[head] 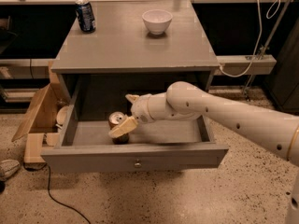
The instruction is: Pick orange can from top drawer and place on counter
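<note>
The gripper (pixel 125 114) was in the drawer (pixel 93 156) with fingers (pixel 122 128) wide open, holding nothing, the orange can (pixel 116 118) at its 9 o'clock; closing off-centre, the near finger could tip it.

Counter (pixel 126 50): blue can (pixel 85 16), white bowl (pixel 157 21) (end effector (pixel 120 115) in drawer (pixel 93 156))
</note>
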### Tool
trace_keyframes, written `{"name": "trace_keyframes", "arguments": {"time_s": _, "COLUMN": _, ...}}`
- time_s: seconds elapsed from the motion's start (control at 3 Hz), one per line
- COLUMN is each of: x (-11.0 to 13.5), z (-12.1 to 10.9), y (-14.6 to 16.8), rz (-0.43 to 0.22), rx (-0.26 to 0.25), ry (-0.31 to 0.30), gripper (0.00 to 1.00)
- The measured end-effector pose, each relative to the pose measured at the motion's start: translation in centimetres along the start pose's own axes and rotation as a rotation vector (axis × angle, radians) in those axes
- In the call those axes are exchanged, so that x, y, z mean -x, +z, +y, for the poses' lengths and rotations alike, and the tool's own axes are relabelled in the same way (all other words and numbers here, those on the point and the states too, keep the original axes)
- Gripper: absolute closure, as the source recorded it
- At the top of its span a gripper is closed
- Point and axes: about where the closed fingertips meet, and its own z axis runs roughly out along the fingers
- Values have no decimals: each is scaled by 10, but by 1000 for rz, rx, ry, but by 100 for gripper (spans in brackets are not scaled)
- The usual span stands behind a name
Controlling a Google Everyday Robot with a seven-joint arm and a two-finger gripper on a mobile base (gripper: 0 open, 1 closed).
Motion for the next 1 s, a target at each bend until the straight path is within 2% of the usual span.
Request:
{"name": "trace_keyframes", "arguments": {"time_s": 0.33, "x": -8, "z": -4, "y": 10, "rz": -17, "rx": -21, "ry": -5, "gripper": 0}}
{"name": "trace_keyframes", "arguments": {"time_s": 0.67, "x": -13, "z": -5, "y": 17, "rz": -30, "rx": -26, "ry": -13, "gripper": 18}}
{"name": "trace_keyframes", "arguments": {"time_s": 1.0, "x": -14, "z": -6, "y": 14, "rz": -51, "rx": -36, "ry": -11, "gripper": 49}}
